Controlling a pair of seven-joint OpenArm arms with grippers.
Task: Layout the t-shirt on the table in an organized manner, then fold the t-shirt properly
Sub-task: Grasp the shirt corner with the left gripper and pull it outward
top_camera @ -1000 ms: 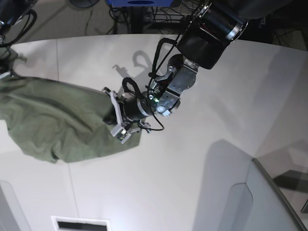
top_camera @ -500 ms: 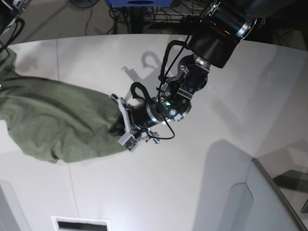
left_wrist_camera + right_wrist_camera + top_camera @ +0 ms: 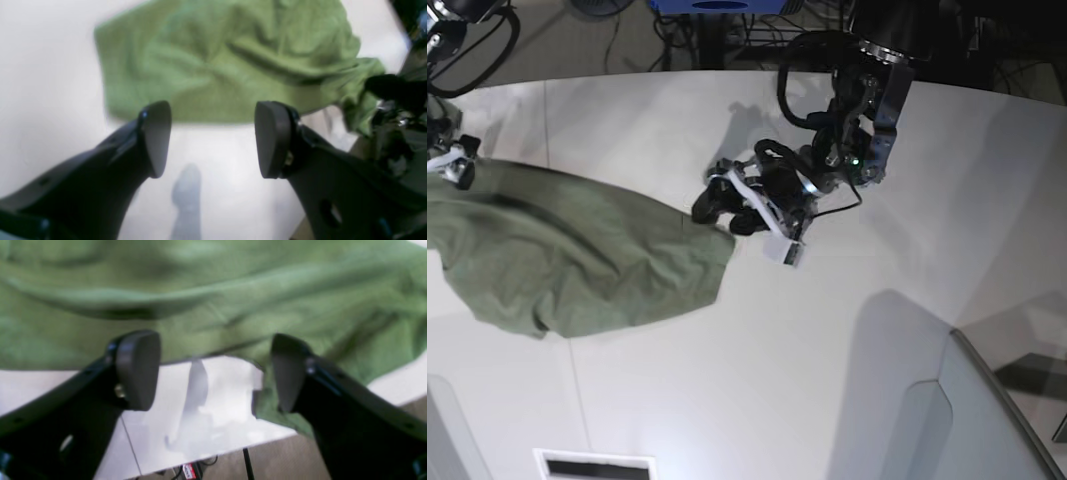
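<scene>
An olive-green t-shirt (image 3: 567,265) lies crumpled on the left part of a large white table (image 3: 827,350), spread loosely with soft folds and ridges across it. Its left side runs out of the base view, and in the right wrist view some cloth drapes over the table's back edge. Its right end forms a rounded corner near the middle of the table.

Just right of that corner, and slightly farther back, the left gripper (image 3: 724,208) hangs above the tabletop on a black arm that comes in from the far right. Its jaws stand apart with nothing between them; in its wrist view the two dark fingers (image 3: 156,136) frame bare white table, with the shirt's straight edge just beyond their tips, not touching.

At the far left edge of the base view the right gripper (image 3: 452,165) sits at the shirt's far-left corner. Its jaws are spread wide and empty. In its wrist view the fingertips (image 3: 138,368) hover over a patch of white table, the green cloth filling the view just beyond them. Whether the right-hand fingertip touches the cloth cannot be told.
</scene>
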